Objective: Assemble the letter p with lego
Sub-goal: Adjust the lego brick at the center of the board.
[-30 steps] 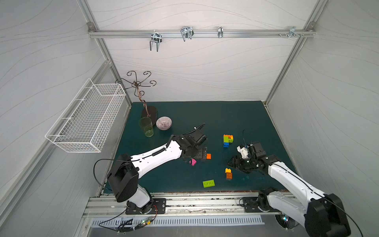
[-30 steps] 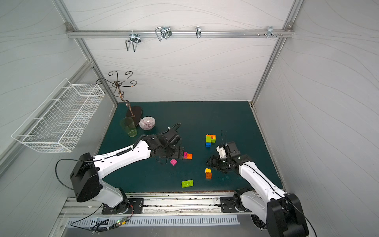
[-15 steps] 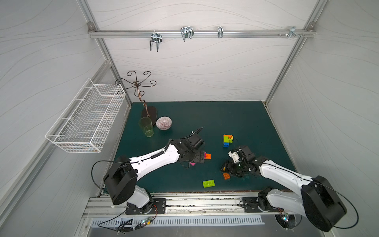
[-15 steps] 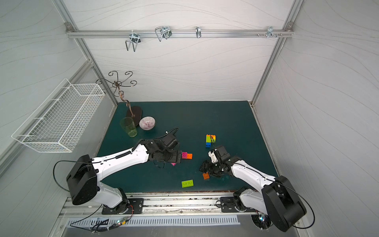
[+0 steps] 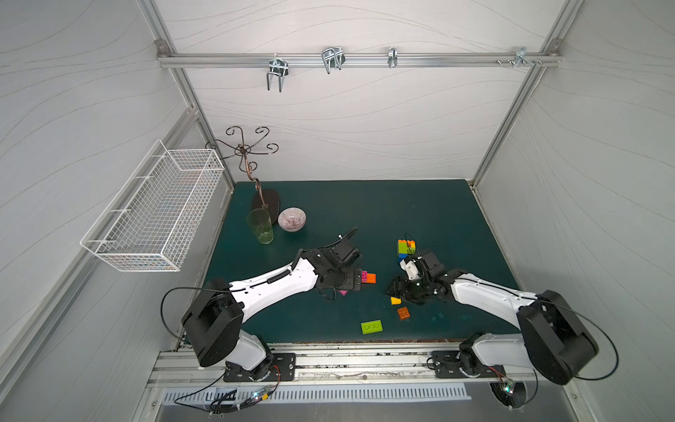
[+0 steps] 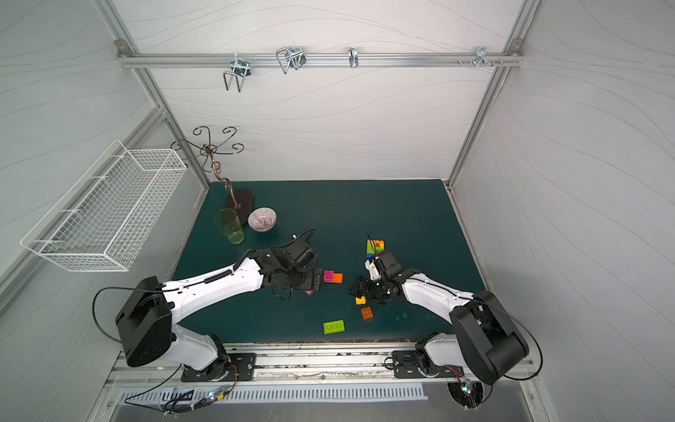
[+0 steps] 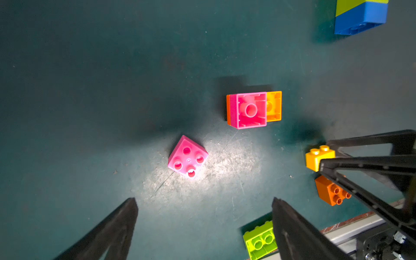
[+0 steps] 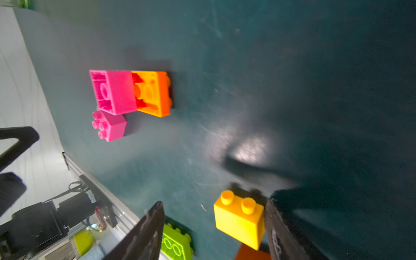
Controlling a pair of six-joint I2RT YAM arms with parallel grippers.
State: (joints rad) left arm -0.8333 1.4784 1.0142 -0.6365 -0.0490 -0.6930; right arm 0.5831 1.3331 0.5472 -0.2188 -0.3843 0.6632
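Note:
A loose magenta lego brick (image 7: 188,156) lies studs up on the green mat (image 5: 420,212), directly below my left gripper (image 7: 203,202), which is open and empty. In both top views that gripper (image 5: 347,286) (image 6: 310,283) hides most of the brick. Beside it lies a joined magenta and orange pair (image 5: 368,277) (image 7: 251,110), undersides showing. My right gripper (image 8: 213,204) (image 5: 394,290) is open around a yellow brick (image 8: 239,220) (image 5: 395,300), which rests against one finger with a gap to the other. An orange brick (image 5: 403,313), a lime brick (image 5: 372,326) and an orange, lime and blue stack (image 5: 406,248) lie nearby.
At the back left stand a green glass (image 5: 260,225), a patterned bowl (image 5: 291,219) and a curly metal stand (image 5: 265,201). A white wire basket (image 5: 157,208) hangs on the left wall. The lime brick sits close to the mat's front edge.
My right gripper swung left and down to the yellow and orange bricks, which were stacked and now lie apart. My left gripper shifted forward over the loose magenta brick.

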